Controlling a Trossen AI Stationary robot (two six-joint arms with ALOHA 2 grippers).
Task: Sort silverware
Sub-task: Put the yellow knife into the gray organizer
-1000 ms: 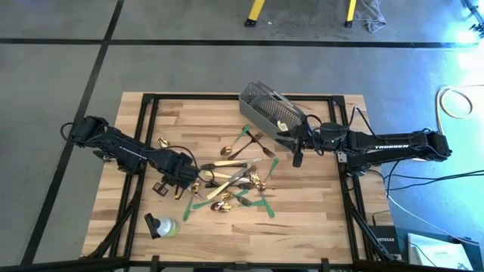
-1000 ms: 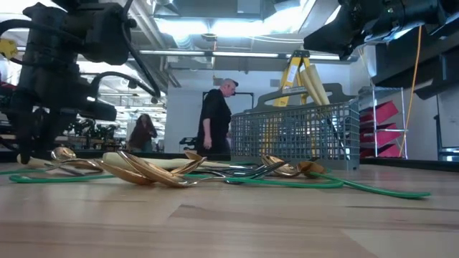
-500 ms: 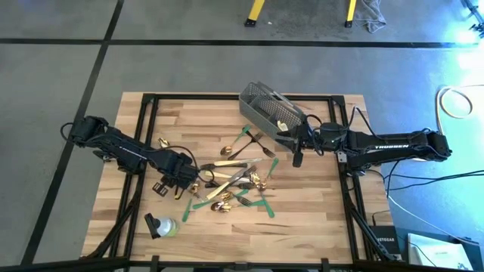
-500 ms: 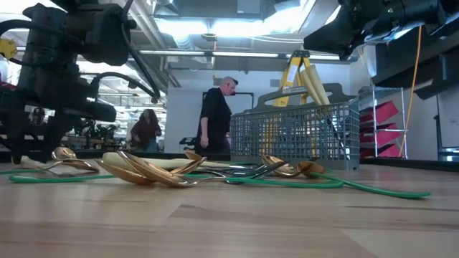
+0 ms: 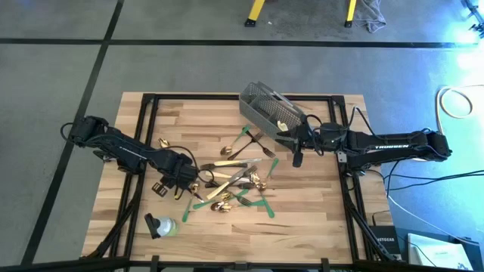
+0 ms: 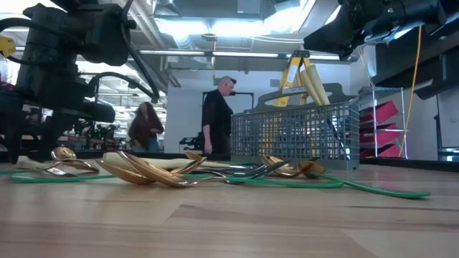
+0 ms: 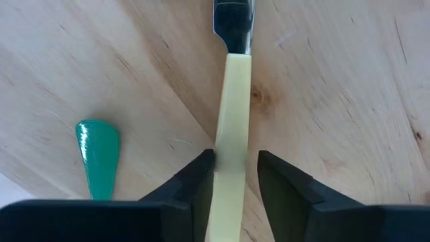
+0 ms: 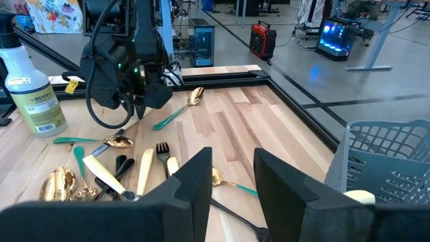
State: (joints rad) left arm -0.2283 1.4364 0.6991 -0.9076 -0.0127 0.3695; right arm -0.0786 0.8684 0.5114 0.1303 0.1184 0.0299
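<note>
Bare wood table [image 5: 318, 204] open at lower right of the high view, silverware [image 5: 231, 181] heaped with green handles blocking the centre, mesh basket [image 5: 268, 112] at upper centre, spray bottle [image 5: 160, 225] at lower left, clear strip along the upper-left edge.

I can read the white word TROSSEN along my right arm [image 5: 393, 146], at the frame's right in the high view.

Robotics lab or workshop: yellow stepladder [image 6: 304, 80], ceiling ducts [image 6: 215, 11], equipment-cluttered benches, two people [image 6: 216, 118] standing behind.
</note>
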